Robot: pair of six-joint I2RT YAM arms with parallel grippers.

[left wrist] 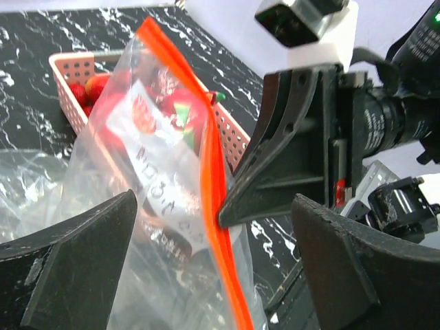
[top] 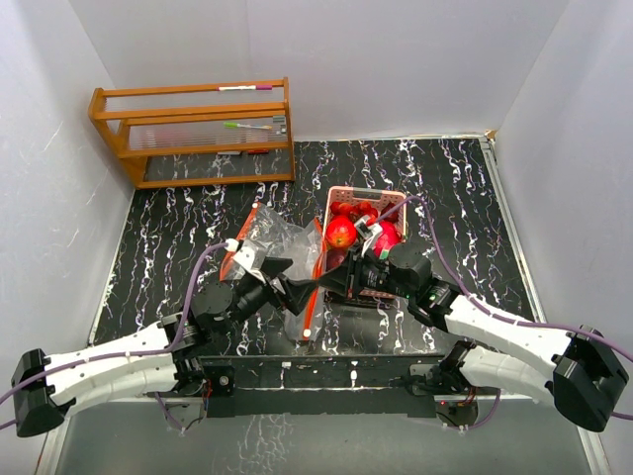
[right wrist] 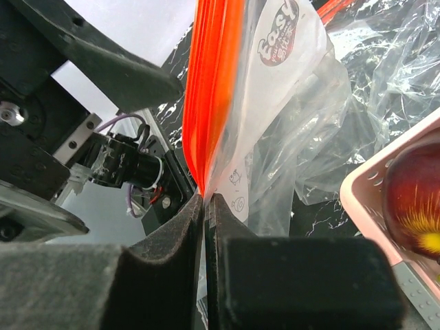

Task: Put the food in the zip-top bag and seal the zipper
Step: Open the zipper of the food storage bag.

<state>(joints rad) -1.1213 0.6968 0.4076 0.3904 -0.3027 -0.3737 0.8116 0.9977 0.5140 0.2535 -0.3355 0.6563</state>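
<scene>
Table: a black table (top: 178,228) with white veining, closed in by white walls and seen from above.
Rack: a wooden rack (top: 198,134) stands at the far left corner, well apart from the work.
Bag: a clear zip-top bag (top: 272,242) is held up near the middle of the table, between the two arms. It looks thin, limp, light and slippery, and would likely sag or fold wherever it is not supported. I cannot tell whether anything is inside it.
Basket: a pink basket (top: 341,193) sits just to the right of the bag.
Left gripper: the left gripper (left wrist: 213,220) has its jaws spread wide on either side of the bag's edge, touching nothing.
Right gripper: the right gripper (right wrist: 206,206) has its jaws pinched together on the bag's edge, partway along the orange band.
Fruit: the fruit (top: 361,228) lies in the basket, including a red apple (top: 340,233). The pieces look round, smooth and firm, so they probably roll and need a grip across the widest part.
Zipper: the orange zipper strip (left wrist: 216,199) runs along the bag's mouth. It looks like the stiffest part of the bag and the best place to hold it.
</scene>
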